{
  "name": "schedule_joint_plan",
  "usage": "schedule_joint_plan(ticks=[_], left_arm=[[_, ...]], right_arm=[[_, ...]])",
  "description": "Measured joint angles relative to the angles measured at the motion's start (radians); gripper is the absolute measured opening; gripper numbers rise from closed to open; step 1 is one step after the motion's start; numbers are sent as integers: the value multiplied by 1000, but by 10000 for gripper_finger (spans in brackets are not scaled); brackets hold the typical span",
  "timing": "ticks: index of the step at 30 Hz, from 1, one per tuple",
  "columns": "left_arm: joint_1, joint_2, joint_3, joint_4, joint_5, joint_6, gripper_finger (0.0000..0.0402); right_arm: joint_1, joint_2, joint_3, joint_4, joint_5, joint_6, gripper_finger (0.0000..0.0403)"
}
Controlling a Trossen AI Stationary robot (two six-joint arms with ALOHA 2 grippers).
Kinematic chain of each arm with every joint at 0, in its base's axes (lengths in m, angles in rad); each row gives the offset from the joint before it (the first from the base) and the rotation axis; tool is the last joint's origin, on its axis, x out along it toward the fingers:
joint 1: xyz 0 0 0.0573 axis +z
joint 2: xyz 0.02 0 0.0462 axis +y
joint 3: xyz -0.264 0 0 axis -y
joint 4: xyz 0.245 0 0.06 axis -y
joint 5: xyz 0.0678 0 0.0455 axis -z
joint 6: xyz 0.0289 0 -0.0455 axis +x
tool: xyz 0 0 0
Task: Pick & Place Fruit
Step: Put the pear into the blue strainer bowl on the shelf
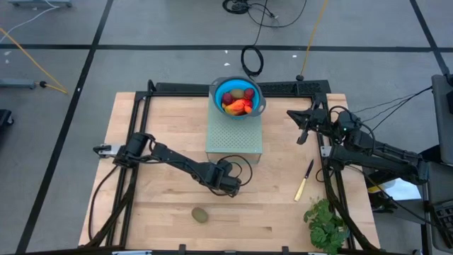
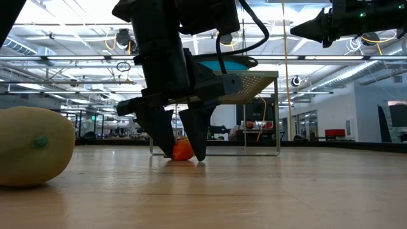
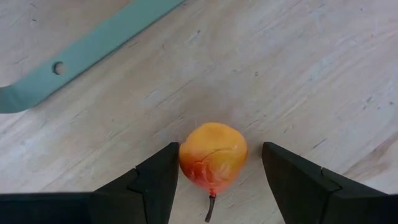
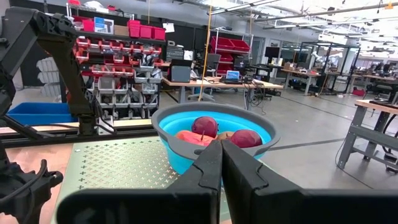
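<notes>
You're looking at two arms, the left arm (image 1: pixel 173 161) and the right arm (image 1: pixel 375 150), both dark, slim and jointed, each trailing looped black cables along its links. Your left gripper (image 3: pixel 214 180) has two matte black fingers (image 3: pixel 155 183), wedge-shaped with flat inner faces and stepped, angular outer edges. Your right gripper (image 4: pixel 221 163) shows the same black tapered fingers, and a small green light glows near its wrist.
</notes>
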Motion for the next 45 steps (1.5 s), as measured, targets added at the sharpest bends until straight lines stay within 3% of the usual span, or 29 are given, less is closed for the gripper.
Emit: schedule_joint_plan(ticks=[3,10,14,29,45], left_arm=[[-1,1,0,-1,1,9,224],[-1,1,0,5,4,6,149],[-1,1,0,5,2,5,126],[7,7,173,-165,149,123,135],[6,3,557,-576,189,205,136]], right_arm=[[0,0,0,0,0,0,4],[0,0,0,0,0,0,4],[0,0,0,0,0,-1,4],[0,0,0,0,0,-1,4],[0,0,0,0,0,-2,4]])
